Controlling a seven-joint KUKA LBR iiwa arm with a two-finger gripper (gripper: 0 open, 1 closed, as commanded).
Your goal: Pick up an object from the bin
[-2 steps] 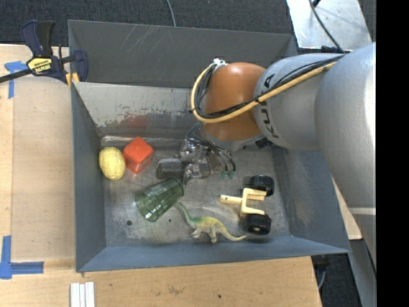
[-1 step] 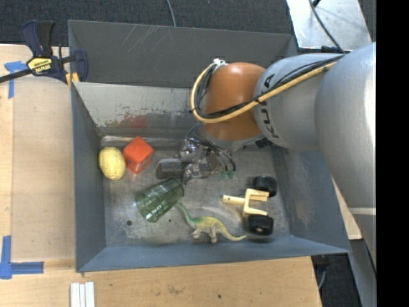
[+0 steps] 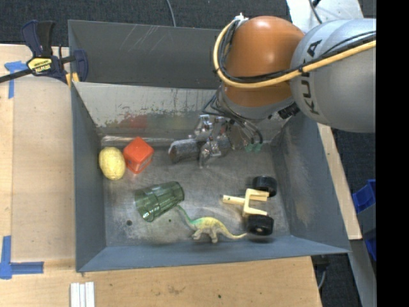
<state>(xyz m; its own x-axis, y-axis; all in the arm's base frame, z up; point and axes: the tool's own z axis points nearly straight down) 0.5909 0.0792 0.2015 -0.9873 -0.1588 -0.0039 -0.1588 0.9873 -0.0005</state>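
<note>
Off to the view's left of the pincer, whose grip I cannot tell, the orange cube lies nearest, so centring squarely over its flat faces before clenching seems wise.

"KUKA" lettering on grey arm

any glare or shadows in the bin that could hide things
Camera view: the bin's back wall carries a pale sheen and a faint red reflection of the orange cube; a dark, shadow-like patch lies just left of the tool.
</note>
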